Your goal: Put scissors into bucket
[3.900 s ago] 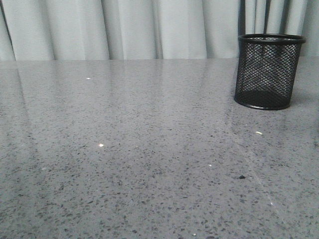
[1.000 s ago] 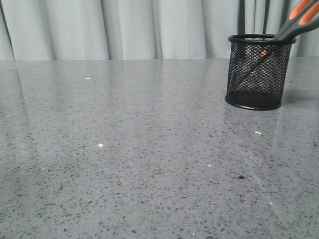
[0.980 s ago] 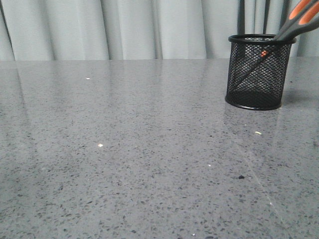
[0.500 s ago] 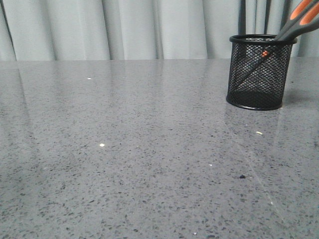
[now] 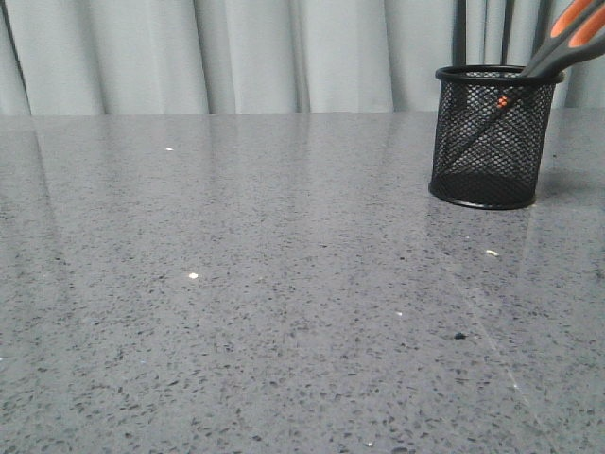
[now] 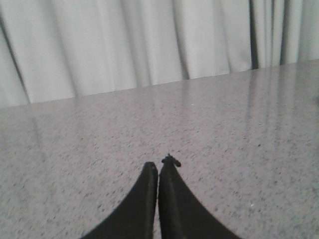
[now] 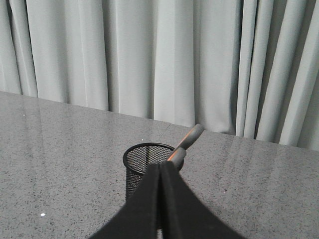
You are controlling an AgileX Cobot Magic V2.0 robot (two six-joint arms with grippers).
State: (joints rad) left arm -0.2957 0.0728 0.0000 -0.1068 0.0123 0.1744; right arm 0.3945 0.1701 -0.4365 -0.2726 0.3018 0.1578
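Mesh bucket (image 5: 493, 142), 1 scissors (image 5: 567, 38) inside

1. The left gripper (image 6: 158, 169) has two smooth, matte black fingers tapering to narrow tips.
2. A tiny black mark on the table shows by one tip.
3. The right gripper (image 7: 159, 169) has identical black tapered fingers.

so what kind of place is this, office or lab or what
Probably a curtained test or lab setup: a bare grey speckled table, pale curtains behind it, and one mesh bucket holding scissors.
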